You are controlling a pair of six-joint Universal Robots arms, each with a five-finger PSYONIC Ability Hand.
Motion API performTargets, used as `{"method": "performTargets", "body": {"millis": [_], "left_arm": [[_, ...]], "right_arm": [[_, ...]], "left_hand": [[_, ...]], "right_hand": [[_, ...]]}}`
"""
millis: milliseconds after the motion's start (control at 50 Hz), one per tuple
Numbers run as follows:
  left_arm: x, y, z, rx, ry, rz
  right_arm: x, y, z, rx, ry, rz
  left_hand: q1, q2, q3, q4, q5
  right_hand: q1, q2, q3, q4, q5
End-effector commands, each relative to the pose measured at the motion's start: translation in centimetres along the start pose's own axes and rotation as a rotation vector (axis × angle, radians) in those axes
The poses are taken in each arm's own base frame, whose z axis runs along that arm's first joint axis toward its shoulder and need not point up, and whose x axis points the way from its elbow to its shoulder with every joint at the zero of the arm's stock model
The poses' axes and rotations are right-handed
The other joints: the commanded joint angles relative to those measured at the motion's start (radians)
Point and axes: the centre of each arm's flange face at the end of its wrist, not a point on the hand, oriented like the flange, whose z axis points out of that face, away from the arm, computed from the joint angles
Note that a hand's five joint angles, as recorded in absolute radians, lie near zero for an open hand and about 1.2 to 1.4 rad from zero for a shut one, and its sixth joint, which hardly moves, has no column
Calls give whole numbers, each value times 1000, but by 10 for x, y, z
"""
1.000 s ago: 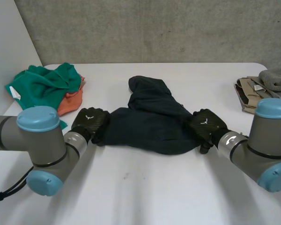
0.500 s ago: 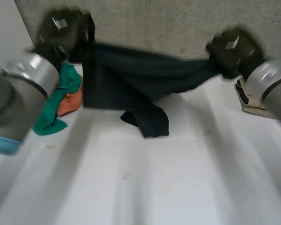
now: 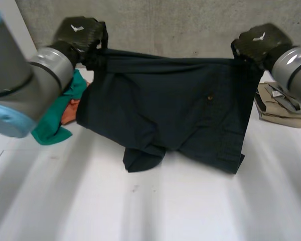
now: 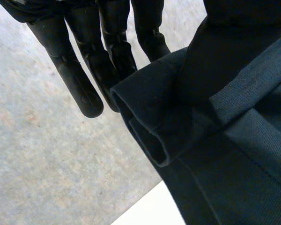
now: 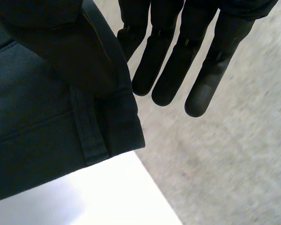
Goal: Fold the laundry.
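Observation:
A dark navy pair of shorts [image 3: 165,110] hangs spread in the air above the white table [image 3: 140,211], its lower edge touching the tabletop. My left hand [image 3: 80,32] holds a leg's hem corner, and my right hand [image 3: 261,40] holds a waistband corner. In the left wrist view the straight fingers [image 4: 84,70] lie beside the bunched leg hem, which the thumb pinches. In the right wrist view the fingers [image 5: 178,61] stand straight next to the waistband corner [image 5: 103,126], with the thumb pressed onto the cloth.
A heap of green cloth [image 3: 55,125] and orange cloth [image 3: 70,111] lies at the table's left, behind the hanging shorts. A folded beige stack [image 3: 283,108] sits at the right edge. A grey concrete wall [image 3: 165,25] stands behind the table.
Both hands closed on the crumpled shorts on the table and lifted them high. The garment has since unfurled and now hangs wide between the hands.

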Motion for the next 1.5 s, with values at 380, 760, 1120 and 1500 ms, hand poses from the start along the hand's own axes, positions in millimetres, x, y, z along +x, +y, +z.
{"method": "performTargets", "body": {"millis": [380, 760, 1120, 1500], "left_arm": [[-43, -90, 69, 802, -197, 69], [34, 145, 11, 8, 18, 62], [56, 111, -148, -602, 253, 120], [83, 78, -193, -689, 472, 250]], "right_arm": [[45, -91, 53, 737, 537, 52], [-98, 110, 78, 39, 24, 6], [-120, 118, -63, -448, -374, -193], [-110, 102, -146, -581, -542, -310]], "left_hand": [[238, 200, 207, 198, 245], [238, 200, 207, 198, 245], [238, 200, 207, 198, 245], [238, 200, 207, 198, 245]], "right_hand": [[280, 220, 207, 198, 213], [280, 220, 207, 198, 213], [280, 220, 207, 198, 213], [280, 220, 207, 198, 213]]}}
